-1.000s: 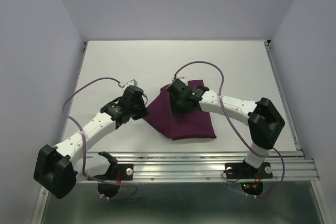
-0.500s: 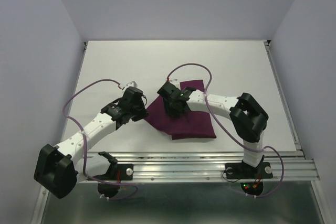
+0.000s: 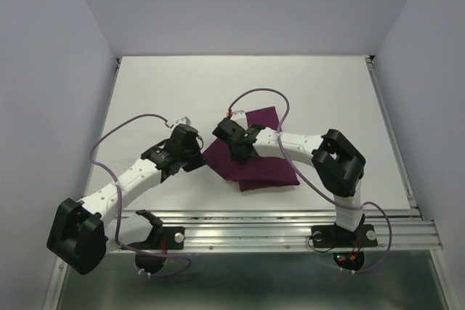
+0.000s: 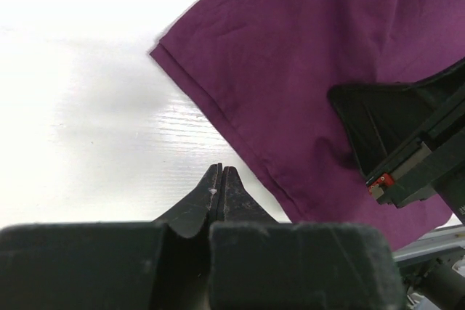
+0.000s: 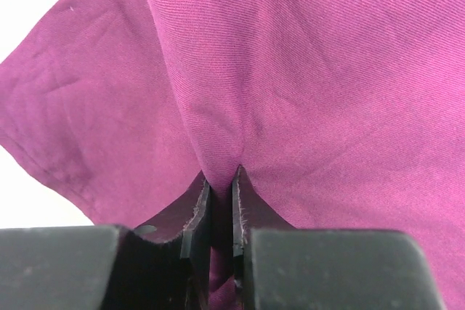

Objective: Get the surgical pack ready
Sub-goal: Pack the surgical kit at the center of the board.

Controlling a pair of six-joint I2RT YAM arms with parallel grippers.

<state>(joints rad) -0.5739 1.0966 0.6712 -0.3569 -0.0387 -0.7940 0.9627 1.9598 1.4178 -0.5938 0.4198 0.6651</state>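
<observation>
Pale grey-lilac walls close in a white worktop on three sides, and a metal rail runs along its near edge. The cloth, deep purple and matte, lies folded about midway across the worktop and nearer the near edge than the far one. One corner points left and its lower edge sits close to the rail.

The right arm rises from its base at the near right and bends sharply at the elbow. Its forearm reaches left, low across the cloth. The right gripper has its fingers drawn narrow on a raised ridge of the cloth, and the fabric puckers up between the tips.

The left arm stretches from the near-left corner diagonally toward the middle, low over the worktop. The left gripper has its fingers pressed tip to tip with nothing between them. It sits over bare worktop just beside the cloth's hemmed left edge, not touching it.

A purple cable loops above each arm. From the left wrist, the right gripper's dark body shows over the cloth with a small red part on it.
</observation>
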